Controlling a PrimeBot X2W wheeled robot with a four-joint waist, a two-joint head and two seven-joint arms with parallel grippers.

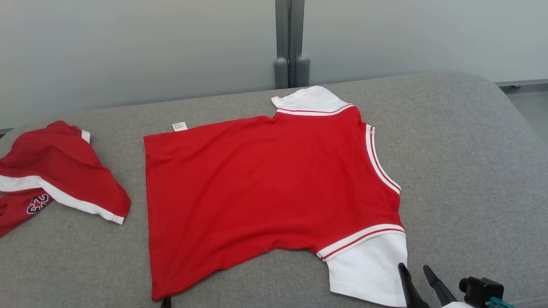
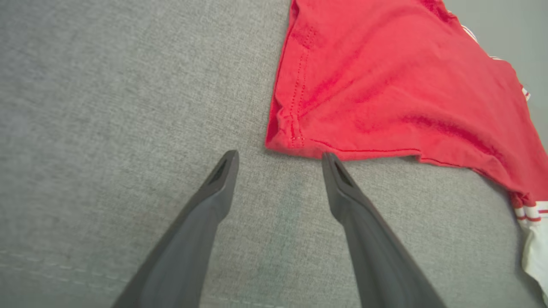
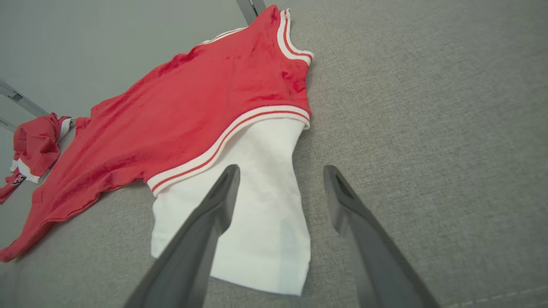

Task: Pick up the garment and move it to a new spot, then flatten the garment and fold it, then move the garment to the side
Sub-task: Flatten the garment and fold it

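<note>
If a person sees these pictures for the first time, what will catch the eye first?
A red-and-white shirt lies spread flat in the middle of the grey surface. A second red garment lies crumpled at the left edge. The right gripper, open, hovers at the edge of the near white sleeve.

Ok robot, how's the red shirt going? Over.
Left gripper open, right gripper open, empty. Red shirt flat on grey surface, unfolded. Other red garment bunched far left.

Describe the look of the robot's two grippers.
The left gripper and right gripper each have two long, dark grey fingers tapering to narrow tips with a small recess. A black camera with a teal part sits by the right one.
</note>
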